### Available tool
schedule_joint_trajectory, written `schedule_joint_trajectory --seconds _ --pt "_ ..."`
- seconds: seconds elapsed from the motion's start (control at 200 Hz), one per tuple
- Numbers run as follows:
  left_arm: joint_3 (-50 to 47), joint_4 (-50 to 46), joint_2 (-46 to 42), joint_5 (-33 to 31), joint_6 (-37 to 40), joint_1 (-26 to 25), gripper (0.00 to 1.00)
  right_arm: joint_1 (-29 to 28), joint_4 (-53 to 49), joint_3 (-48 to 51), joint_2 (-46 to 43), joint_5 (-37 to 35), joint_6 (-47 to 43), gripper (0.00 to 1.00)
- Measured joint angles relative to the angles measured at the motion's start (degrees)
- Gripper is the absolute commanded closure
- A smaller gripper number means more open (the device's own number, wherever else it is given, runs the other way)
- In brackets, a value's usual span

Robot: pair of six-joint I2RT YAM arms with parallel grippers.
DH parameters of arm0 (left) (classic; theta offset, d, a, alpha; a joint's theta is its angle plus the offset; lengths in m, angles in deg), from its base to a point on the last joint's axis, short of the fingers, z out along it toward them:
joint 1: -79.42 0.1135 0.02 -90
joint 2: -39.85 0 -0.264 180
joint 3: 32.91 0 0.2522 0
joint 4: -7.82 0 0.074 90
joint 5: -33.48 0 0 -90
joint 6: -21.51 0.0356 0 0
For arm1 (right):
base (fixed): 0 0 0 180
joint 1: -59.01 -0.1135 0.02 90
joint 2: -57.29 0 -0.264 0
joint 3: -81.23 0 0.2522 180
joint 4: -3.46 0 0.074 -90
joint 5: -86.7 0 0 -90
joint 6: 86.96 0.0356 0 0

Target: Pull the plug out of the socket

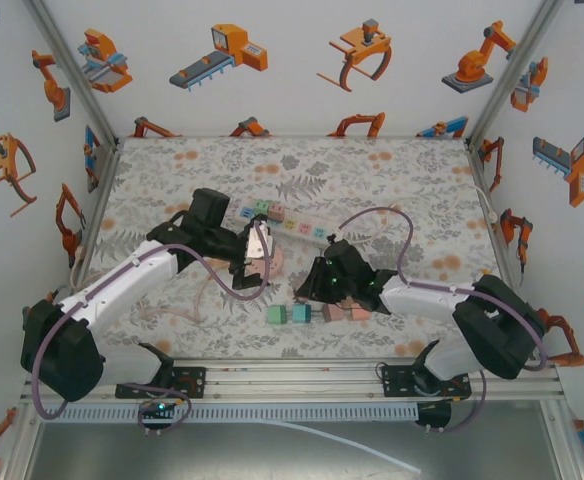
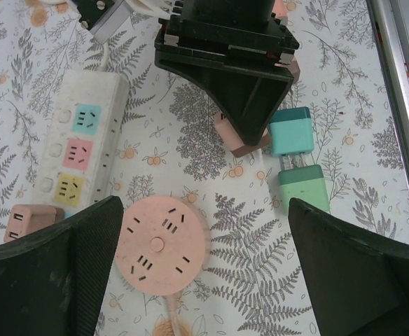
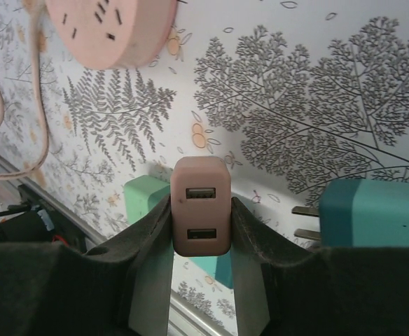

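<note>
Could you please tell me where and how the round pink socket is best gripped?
Probably across its rim, from straight above: the round pink socket lies flat, face up, under the open left gripper, and its round edge offers two opposite sides.

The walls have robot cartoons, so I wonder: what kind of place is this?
Probably a lab's robot practice booth: robot arms bolted to a metal rail, papered walls boxing in a flowery table, power strips laid out for unplugging.

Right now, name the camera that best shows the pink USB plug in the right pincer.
Right wrist: the pink USB plug sits centred and close, both ports facing the lens, gripped by the right pincer. Top external gives a small pink block; left wrist, a corner under the pincer.
</note>
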Motion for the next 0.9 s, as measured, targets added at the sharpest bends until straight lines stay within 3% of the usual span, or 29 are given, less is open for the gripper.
schedule_joint_trajectory --seconds 0.31,0.626,0.901 --pt "0.0 0.0 0.3 0.0 0.0 0.0 0.07 0.0 0.8 0.6 0.0 -1.4 0.0 0.65" --pt "0.0 0.3 0.5 -0.5 0.0 0.0 0.07 0.0 0.3 0.6 0.0 -2.1 0.0 0.57" --pt "0.0 1.7 0.5 -1.7 -0.5 0.0 0.07 0.0 -3.7 0.6 -4.8 -4.0 -0.9 0.56"
